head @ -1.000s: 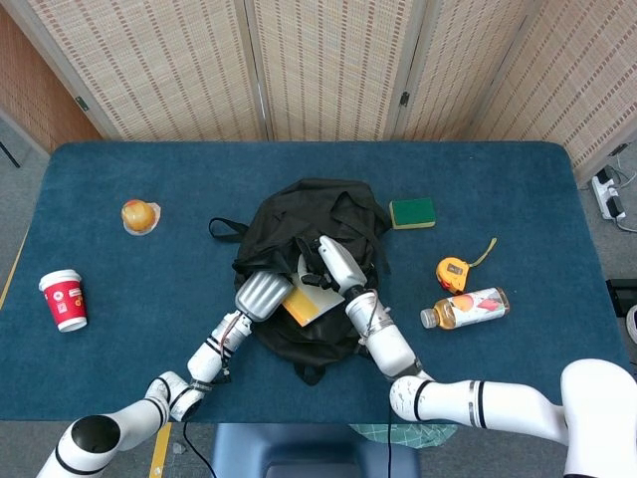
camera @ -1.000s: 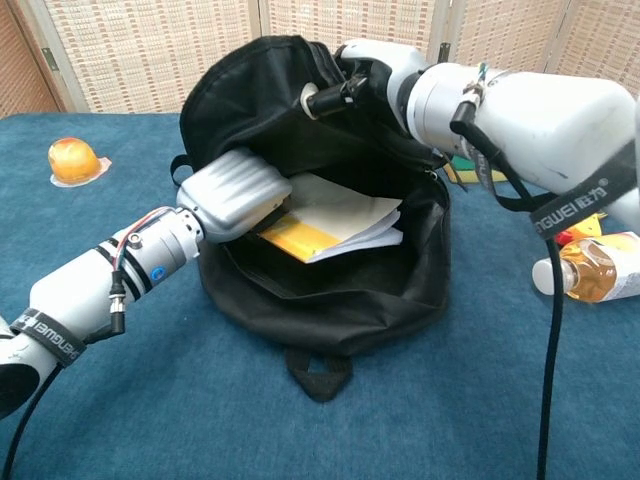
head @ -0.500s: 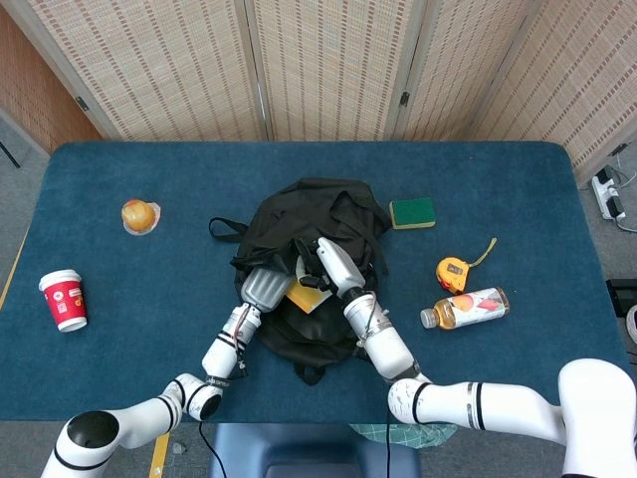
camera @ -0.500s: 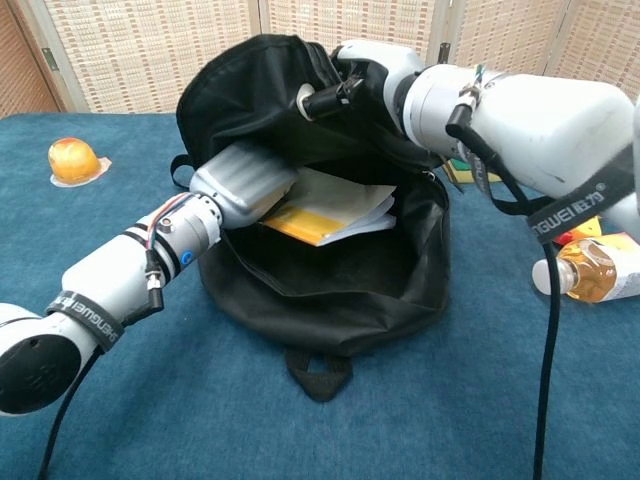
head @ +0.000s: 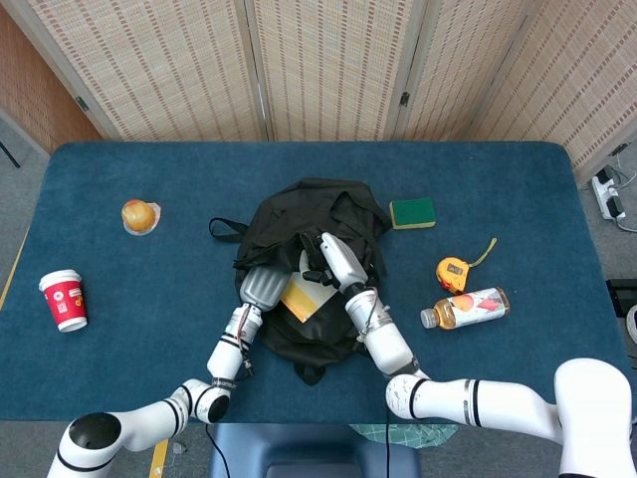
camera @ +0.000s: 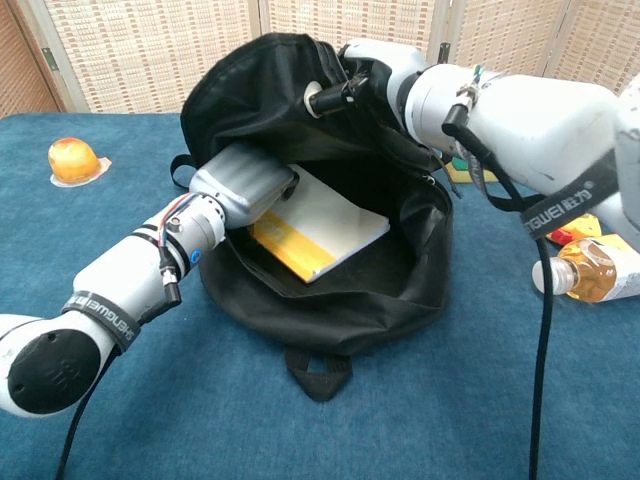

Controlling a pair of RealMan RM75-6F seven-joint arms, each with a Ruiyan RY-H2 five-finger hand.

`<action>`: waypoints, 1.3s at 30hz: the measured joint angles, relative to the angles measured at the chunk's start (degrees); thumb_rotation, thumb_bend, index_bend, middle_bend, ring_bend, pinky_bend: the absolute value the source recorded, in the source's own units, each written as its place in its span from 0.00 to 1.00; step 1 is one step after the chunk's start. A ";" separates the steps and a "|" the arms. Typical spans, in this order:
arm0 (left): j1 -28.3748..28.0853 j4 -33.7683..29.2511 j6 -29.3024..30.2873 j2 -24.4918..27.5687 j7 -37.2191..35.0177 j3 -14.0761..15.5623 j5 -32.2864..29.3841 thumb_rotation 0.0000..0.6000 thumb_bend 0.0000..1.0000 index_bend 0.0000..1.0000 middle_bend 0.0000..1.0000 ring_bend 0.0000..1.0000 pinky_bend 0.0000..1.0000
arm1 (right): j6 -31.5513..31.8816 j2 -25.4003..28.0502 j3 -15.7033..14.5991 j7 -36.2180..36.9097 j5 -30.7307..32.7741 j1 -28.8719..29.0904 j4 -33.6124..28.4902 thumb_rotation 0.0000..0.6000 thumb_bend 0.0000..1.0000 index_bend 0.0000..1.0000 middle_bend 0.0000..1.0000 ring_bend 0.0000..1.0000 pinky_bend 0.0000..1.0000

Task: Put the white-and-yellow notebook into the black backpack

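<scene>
White-and-yellow notebook lying tilted inside open black backpack, closed, yellow edge toward front. Left hand reached into backpack's left side, against notebook's corner; finger state cannot be told. Backpack's upper flap pinched and held up by right hand.

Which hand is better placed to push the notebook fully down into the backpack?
Left. The left hand already rests on the white-and-yellow notebook inside the black fabric backpack, while the right hand grips the upper flap, keeping the mouth open.
</scene>
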 measured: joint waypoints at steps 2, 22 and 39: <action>0.59 -1.27 1.10 0.32 -0.16 0.40 0.15 1.00 0.08 0.23 0.38 0.37 0.44 | 0.33 -0.40 0.26 -0.12 0.12 0.25 0.60 1.00 0.79 0.71 0.37 0.27 0.19; 12.40 -29.16 14.01 15.98 -14.40 9.25 9.06 1.00 0.08 0.35 0.46 0.43 0.43 | -0.10 -2.38 1.45 0.82 0.47 0.43 6.53 1.00 0.79 0.69 0.37 0.27 0.19; 23.17 -43.06 19.57 35.88 -30.73 10.28 6.40 1.00 0.08 0.39 0.48 0.43 0.44 | -6.22 5.50 -6.70 4.33 -13.50 -5.12 -0.25 1.00 0.19 0.10 0.13 0.06 0.03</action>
